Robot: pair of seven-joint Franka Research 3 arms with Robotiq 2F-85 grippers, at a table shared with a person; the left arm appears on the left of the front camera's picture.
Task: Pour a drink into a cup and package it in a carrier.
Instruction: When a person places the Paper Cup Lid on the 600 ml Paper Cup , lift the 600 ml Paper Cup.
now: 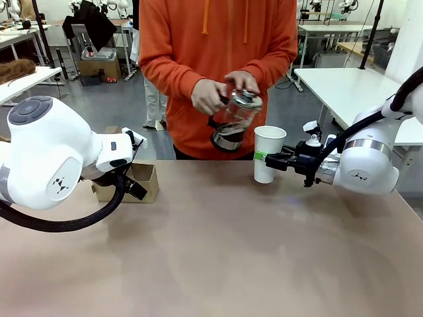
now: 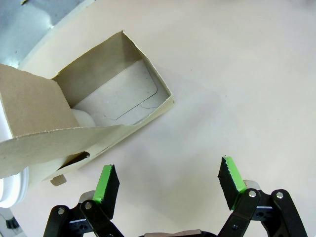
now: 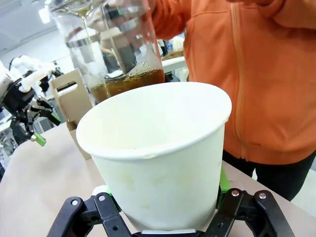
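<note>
An open-topped white cup (image 1: 268,148) stands on the table at the right, with my right gripper (image 1: 268,158) shut around its lower half. In the right wrist view the cup (image 3: 155,158) looks empty inside, my right gripper (image 3: 162,186) clamped on it. Just behind and above it, a person in an orange top holds a glass pitcher (image 1: 234,119) tilted, the dark brown drink (image 3: 131,81) pooled low inside. The brown cardboard carrier (image 1: 142,179) sits at the left. My left gripper (image 2: 169,182) hangs open just beside the carrier (image 2: 98,108), nothing between its fingers.
Something white and rounded (image 2: 15,185) lies partly hidden under the carrier's flap. The tan table (image 1: 218,251) stretches bare across the middle and front. My left arm's bulky white body (image 1: 53,158) fills the left side. The person stands at the far edge.
</note>
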